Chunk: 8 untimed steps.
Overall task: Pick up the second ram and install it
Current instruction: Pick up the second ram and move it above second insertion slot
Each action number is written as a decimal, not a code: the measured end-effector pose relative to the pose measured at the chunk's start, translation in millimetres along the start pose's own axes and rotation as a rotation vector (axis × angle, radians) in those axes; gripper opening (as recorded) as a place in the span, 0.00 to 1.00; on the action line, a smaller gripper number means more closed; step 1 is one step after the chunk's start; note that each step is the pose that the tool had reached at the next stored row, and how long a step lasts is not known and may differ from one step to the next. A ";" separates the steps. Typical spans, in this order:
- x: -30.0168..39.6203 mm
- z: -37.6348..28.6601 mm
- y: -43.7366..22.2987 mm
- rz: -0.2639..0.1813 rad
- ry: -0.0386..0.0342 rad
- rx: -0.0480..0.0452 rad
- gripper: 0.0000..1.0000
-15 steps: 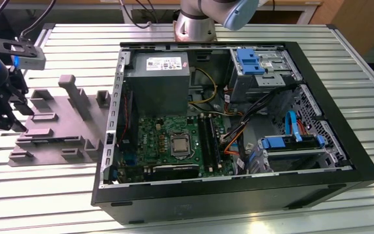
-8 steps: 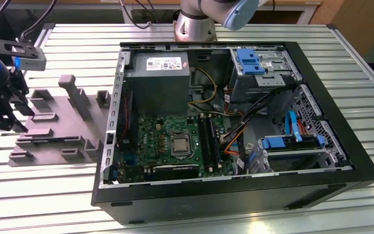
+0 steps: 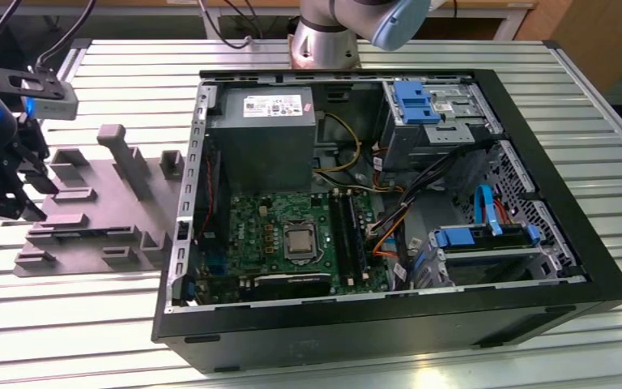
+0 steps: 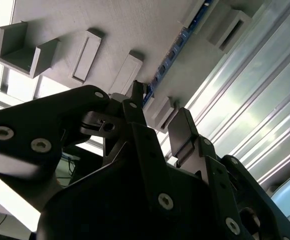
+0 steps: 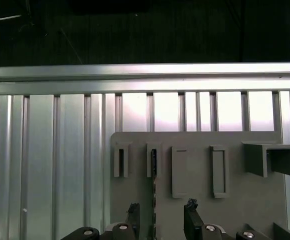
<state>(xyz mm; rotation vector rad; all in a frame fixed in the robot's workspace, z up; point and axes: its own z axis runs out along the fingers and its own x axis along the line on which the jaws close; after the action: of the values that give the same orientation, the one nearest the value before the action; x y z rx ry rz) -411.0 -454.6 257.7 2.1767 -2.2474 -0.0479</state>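
one second ram [image 4: 172, 52], on edge in the grey holder [image 5: 235, 200], between the parted fingers [image 5: 191, 222] of the hand [image 5: 162, 215]; best gripped centred, square on its flat faces.

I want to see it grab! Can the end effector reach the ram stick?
Probably yes: the open end effector hangs right above the ram stick standing in the gray holder, with nothing between them.

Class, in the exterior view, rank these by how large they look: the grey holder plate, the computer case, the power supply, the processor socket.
Largest to smallest:
1. computer case
2. grey holder plate
3. power supply
4. processor socket
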 end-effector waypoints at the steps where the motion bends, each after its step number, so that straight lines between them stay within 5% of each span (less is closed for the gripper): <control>1: 0.8 1.2 -0.1 0.000 -0.0001 0.0002 0.47; 8: 3.6 13.5 -0.4 0.000 -0.0006 0.0008 0.47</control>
<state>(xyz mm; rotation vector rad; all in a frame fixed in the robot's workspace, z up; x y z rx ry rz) -411.1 -458.1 244.1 2.1777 -2.2478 -0.0477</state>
